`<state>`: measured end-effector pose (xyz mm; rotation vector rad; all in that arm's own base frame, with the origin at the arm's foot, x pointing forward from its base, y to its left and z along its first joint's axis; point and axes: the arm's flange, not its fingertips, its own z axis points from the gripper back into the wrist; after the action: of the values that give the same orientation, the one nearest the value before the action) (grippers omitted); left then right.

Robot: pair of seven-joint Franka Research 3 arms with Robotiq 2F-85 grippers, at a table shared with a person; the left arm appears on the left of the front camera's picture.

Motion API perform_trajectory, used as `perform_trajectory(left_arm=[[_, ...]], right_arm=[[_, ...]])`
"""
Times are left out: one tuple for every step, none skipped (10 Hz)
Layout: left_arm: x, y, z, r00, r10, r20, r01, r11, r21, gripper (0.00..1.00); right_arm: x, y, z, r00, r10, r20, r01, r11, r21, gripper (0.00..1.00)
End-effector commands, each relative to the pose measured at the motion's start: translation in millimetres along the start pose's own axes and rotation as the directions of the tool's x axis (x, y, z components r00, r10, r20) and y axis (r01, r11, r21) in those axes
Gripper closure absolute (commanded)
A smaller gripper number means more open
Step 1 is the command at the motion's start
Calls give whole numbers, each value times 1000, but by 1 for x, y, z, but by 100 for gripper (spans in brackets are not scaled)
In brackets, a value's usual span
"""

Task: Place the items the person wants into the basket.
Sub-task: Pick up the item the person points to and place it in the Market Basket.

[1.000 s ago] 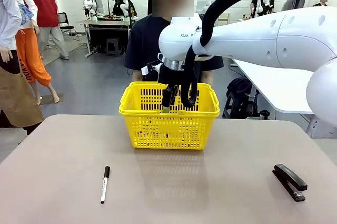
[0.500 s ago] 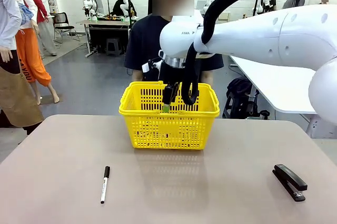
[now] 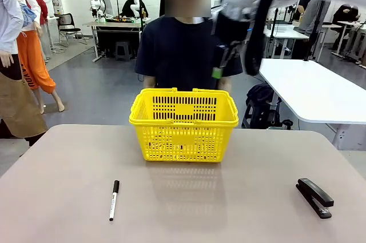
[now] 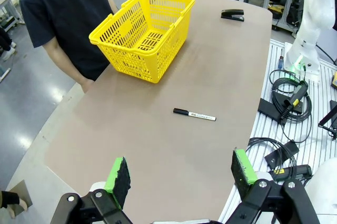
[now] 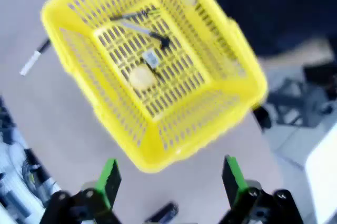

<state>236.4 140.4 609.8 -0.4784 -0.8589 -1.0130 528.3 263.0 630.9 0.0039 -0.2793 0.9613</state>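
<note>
The yellow basket (image 3: 183, 122) stands mid-table in front of the person (image 3: 177, 48) in the navy T-shirt. From above, the basket (image 5: 118, 116) holds a small yellow tape measure (image 5: 141, 77), a slim dark pen (image 5: 134, 14) and a longer tool with a black end (image 5: 150, 33), blurred. My right gripper (image 5: 171, 179) hangs open and empty high over the basket's near rim; in the front view my right gripper (image 3: 220, 66) sits blurred above the basket's right side. My left gripper (image 4: 180, 174) is open and empty, high over the table's near left edge.
A white marker with a black cap (image 3: 114, 199) lies on the near left of the table, a black stapler (image 3: 314, 197) on the near right. Both show from the left wrist: marker (image 4: 195, 114), stapler (image 4: 232, 15). Cables and gear (image 4: 287, 108) lie beside the table.
My right arm has risen out of the basket and swung up and to the right, jaws still open. Basket, marker and stapler have not moved.
</note>
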Motion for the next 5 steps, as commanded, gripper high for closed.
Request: perform_trajectory(left_arm=[[-1, 0, 1, 1000, -22, 19, 22, 1000, -9, 0], [-1, 0, 1, 1000, -22, 19, 22, 1000, -9, 0], [-1, 0, 1, 1000, -22, 19, 22, 1000, -9, 0], [-1, 0, 1, 1000, -22, 19, 22, 1000, -9, 0], [-1, 0, 1, 1000, -22, 19, 22, 1000, -9, 0]], right_arm=[[-99, 33, 5, 992, -128, -9, 128, 992, -11, 0], [-135, 43, 12, 985, -173, -6, 173, 984, -30, 0], [-160, 52, 12, 978, -206, -13, 205, 978, -39, 0], [-181, 59, 9, 972, -235, -10, 235, 971, -35, 0], [-194, 64, 6, 968, -251, -9, 251, 968, -34, 0]])
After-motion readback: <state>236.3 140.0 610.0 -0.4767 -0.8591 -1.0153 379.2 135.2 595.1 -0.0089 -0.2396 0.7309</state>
